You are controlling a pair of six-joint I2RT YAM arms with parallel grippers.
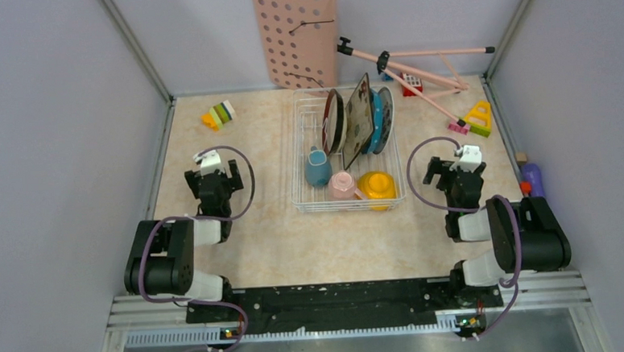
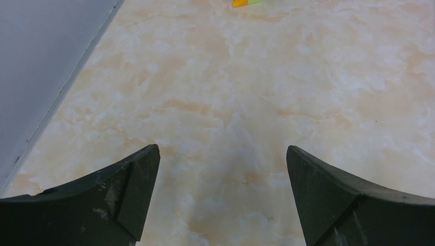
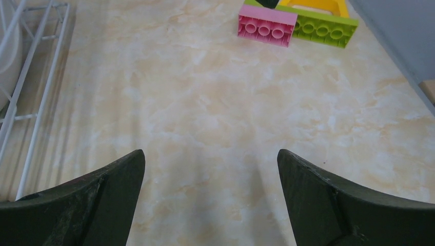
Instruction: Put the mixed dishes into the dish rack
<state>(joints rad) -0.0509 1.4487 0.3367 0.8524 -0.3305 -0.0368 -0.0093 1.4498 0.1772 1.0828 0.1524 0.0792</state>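
The white wire dish rack stands at the table's middle back. Upright in its far half are the brown-rimmed cream plate, the square flowered black-rimmed plate, the teal dotted plate and, behind it, the edge of a round white patterned plate. In its near half sit the teal mug, the pink mug and the yellow bowl. My left gripper is open and empty over bare table left of the rack. My right gripper is open and empty to the rack's right; the rack's wire side shows there.
A pink pegboard leans on the back wall, with a pink folding stand beside it. Toy blocks lie at the back left and back right; pink and green blocks lie ahead of the right gripper. A purple object sits at the right wall.
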